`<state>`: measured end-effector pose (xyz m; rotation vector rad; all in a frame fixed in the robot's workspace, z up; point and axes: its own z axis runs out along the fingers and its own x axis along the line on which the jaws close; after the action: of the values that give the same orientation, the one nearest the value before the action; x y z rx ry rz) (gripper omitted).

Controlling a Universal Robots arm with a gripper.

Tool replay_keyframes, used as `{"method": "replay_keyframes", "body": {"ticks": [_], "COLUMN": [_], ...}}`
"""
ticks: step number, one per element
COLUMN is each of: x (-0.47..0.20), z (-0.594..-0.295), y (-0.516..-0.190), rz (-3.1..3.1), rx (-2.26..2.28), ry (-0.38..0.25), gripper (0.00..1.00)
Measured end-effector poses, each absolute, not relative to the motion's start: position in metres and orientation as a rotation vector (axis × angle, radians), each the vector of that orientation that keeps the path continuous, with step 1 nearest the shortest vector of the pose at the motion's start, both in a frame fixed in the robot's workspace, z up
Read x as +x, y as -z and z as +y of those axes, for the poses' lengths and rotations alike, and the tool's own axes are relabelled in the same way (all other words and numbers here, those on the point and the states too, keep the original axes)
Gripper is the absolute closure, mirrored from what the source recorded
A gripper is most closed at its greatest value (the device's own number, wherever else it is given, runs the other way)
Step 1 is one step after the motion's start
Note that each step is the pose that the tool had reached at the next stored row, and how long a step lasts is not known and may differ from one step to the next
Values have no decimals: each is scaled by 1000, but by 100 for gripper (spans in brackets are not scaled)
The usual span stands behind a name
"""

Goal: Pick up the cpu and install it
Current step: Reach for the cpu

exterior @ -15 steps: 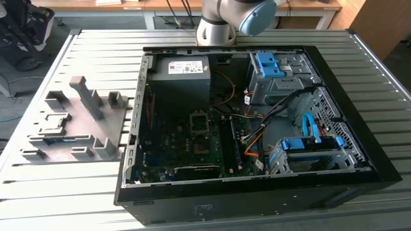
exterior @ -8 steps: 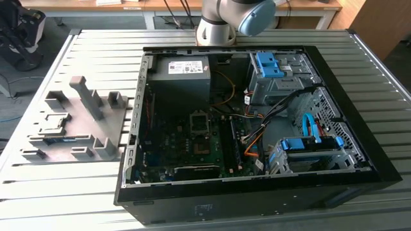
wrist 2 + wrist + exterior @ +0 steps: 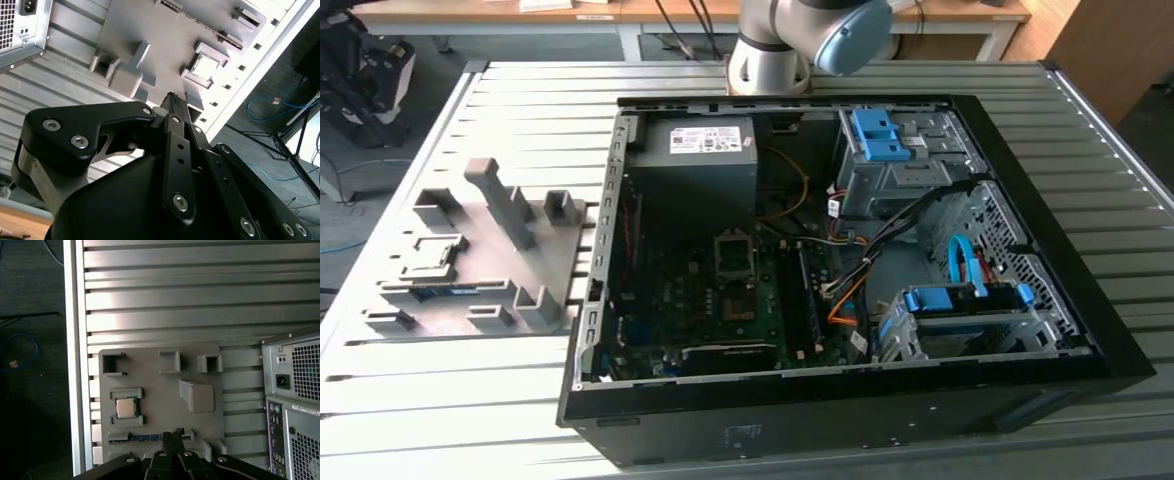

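One arm (image 3: 814, 30) above tray (image 3: 150, 370), jaws closed; cpu (image 3: 126, 408) in recess.

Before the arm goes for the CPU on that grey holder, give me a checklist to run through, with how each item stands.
1. Small silver-grey square cpu lying flat in its recess of the grey moulded holder: ok.
2. Black gripper empty: ok.
3. Gripper lined up over the cpu: not ok, it sits off to one side.
4. Jaws open for a grasp: not ok, they look shut.
5. Dark square socket on the motherboard open and empty: cannot tell.
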<state>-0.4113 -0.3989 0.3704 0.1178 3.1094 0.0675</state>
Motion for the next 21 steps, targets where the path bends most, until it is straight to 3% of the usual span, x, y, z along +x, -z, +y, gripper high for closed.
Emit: {"method": "replay_keyframes", "body": {"ticks": [21], "x": [-428], "z": [-399], "y": [-332], "rz": [3109], "rx": [118], "ry": [-67], "gripper": [90]}}
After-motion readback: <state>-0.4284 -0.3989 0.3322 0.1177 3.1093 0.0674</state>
